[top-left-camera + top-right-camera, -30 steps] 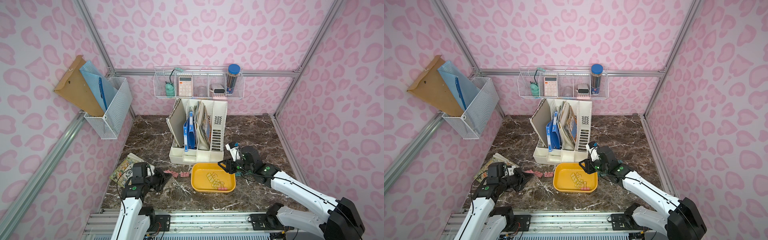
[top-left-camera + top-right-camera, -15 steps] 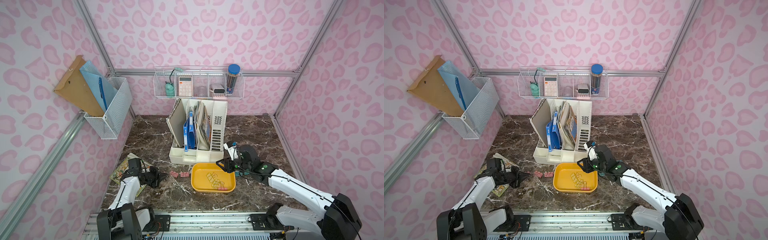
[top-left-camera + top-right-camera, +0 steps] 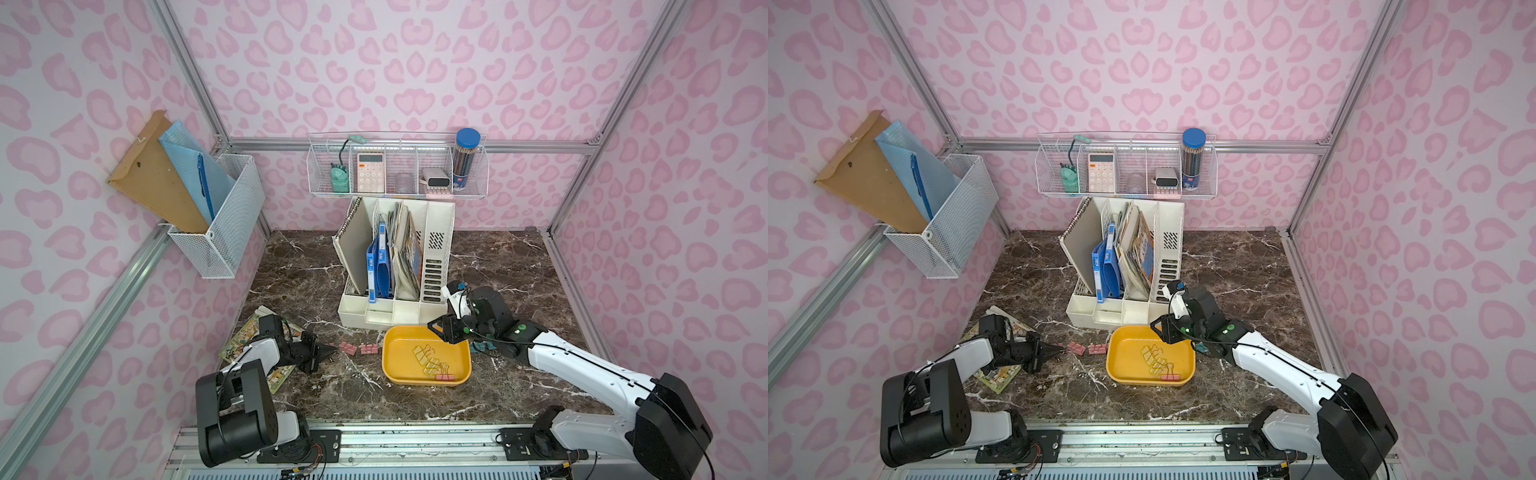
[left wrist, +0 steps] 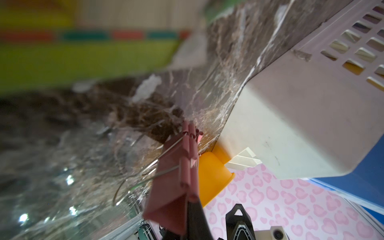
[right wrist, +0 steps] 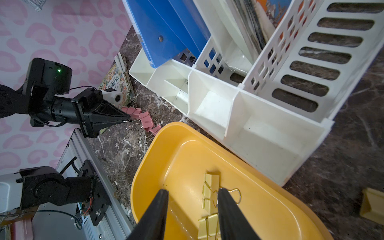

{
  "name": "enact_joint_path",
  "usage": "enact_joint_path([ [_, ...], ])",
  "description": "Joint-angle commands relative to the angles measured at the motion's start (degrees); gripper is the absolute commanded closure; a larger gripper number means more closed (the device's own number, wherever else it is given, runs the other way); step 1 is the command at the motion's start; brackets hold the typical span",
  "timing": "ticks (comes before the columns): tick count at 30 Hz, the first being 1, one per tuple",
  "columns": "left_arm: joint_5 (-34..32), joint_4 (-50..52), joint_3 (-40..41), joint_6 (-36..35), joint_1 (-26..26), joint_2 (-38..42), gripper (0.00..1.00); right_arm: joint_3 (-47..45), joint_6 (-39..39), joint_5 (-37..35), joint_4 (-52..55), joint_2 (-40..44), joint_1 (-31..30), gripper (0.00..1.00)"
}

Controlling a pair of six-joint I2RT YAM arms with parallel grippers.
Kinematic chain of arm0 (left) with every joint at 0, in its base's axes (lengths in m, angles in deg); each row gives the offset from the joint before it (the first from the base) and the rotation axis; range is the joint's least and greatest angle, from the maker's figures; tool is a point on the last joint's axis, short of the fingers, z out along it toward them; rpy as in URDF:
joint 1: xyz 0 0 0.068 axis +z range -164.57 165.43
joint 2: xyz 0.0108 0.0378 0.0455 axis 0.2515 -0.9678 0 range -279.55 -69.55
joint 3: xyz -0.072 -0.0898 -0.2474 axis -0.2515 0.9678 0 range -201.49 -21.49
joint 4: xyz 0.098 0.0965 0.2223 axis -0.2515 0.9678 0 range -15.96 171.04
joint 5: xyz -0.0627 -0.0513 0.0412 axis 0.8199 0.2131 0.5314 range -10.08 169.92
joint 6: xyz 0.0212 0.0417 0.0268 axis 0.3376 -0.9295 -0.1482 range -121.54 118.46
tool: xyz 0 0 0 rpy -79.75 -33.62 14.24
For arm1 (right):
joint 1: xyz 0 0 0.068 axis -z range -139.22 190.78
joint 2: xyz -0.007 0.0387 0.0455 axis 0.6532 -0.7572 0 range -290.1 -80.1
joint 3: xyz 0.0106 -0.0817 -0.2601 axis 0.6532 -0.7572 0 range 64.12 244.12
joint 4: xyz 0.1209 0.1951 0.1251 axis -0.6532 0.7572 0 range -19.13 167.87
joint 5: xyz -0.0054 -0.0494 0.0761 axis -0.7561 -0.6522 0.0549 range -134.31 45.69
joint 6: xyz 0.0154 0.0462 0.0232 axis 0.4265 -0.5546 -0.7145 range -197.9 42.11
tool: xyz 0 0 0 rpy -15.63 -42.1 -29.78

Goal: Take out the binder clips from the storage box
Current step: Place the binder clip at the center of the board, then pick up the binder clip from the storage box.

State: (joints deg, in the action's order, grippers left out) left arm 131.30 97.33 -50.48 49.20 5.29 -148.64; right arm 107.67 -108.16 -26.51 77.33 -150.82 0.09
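Change since a second ago: found left arm (image 3: 262,348) folded lower and stretched forward, with left gripper (image 3: 331,351) carried up against the pink binder clips (image 3: 347,348) on the marble tabletop (image 3: 498,257); found right gripper (image 5: 193,191) almost where it had been, over the far right corner of the storage box (image 3: 395,349).
Meaning for task: judged the left side busy with clips already out and the right side poised for the next pick; judged removal partly done.
Left gripper: noted jaws clenched tight, tips touching the wire handles of the nearest pink clip in the right wrist view; could not tell whether a handle was pinched or merely nudged.
Right gripper: noted fingers (image 5: 159,207) parted with nothing between them, hovering well above the box's far right corner.
Storage box: recorded as a shallow yellow-orange tray with low walls and rounded corners, flat on the marble just in front of the cream file organiser (image 3: 395,316).
Inside box: logged a loose string of yellow clips mid-floor and a lone pink binder clip (image 3: 446,377) against the near wall; wire loops overlapped, count not resolved.
Outside box: logged pink clips in two small groups between left gripper and box, the nearer group just beside its wall.
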Motion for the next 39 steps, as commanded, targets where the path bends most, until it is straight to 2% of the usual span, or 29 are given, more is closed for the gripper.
enact_joint_path([
  [1, -2.3, -0.3, 0.4, 0.1, 0.1, -1.2, 0.94, 0.8, 0.4, 0.1, 0.0, -0.4, -0.4, 0.56],
  [6, -8.7, 5.2, -1.0, -1.1, 0.2, 0.3, 0.78, 0.8, 0.3, -0.2, 0.8, -1.7, -1.5, 0.56],
  [10, -15.4, 10.6, -2.4, -1.5, 0.2, 3.0, 0.74, 1.6, 0.2, -2.6, 2.4, -3.8, -3.4, 0.55],
  [14, -17.7, 13.3, -3.1, -1.3, 0.2, 6.5, 0.7, 3.6, -0.4, -5.3, 6.9, -7.4, -4.6, 0.54],
  [17, -19.5, 16.1, -3.8, -1.4, 0.2, 10.7, 0.64, 4.3, -1.0, -8.0, 10.0, -9.8, -5.2, 0.52],
  [21, -21.1, 20.8, -6.5, -1.9, -0.2, 18.6, 0.54, 4.2, -1.0, -6.5, 9.8, -11.8, -5.9, 0.52],
  [23, -22.5, 22.5, -8.3, -3.0, -1.6, 22.7, 0.48, 4.6, -0.7, -5.8, 10.1, -13.0, -6.2, 0.56],
  [26, -23.7, 23.2, -11.2, -3.0, -7.0, 27.0, 0.44, 4.9, -0.8, -5.7, 9.7, -14.2, -7.0, 0.61],
  [27, -24.9, 23.2, -12.3, -3.0, -9.8, 27.8, 0.43, 4.9, -0.3, -4.2, 9.2, -14.7, -7.0, 0.66],
  [29, -28.6, 23.4, -14.2, -2.2, -16.0, 28.3, 0.42, 5.7, -0.2, -4.0, 9.9, -16.3, -7.1, 0.67],
  [31, -31.4, 21.7, -15.2, -1.3, -22.4, 27.8, 0.39, 6.6, 0.0, -5.4, 10.5, -17.6, -7.4, 0.68],
  [35, -36.7, 19.5, -16.6, 0.4, -31.8, 25.6, 0.37, 7.2, 1.0, -6.1, 10.2, -18.0, -7.5, 0.72],
  [36, -37.4, 18.2, -16.7, 0.8, -33.9, 24.9, 0.36, 7.7, 1.0, -5.8, 10.7, -18.4, -7.5, 0.75],
  [37, -37.8, 17.3, -17.1, 1.1, -35.6, 24.2, 0.36, 8.0, 1.4, -5.2, 10.6, -18.8, -7.6, 0.82],
  [39, -39.4, 16.1, -17.8, 1.8, -38.7, 22.7, 0.36, 8.1, 1.3, -3.5, 10.1, -19.4, -7.7, 0.85],
])
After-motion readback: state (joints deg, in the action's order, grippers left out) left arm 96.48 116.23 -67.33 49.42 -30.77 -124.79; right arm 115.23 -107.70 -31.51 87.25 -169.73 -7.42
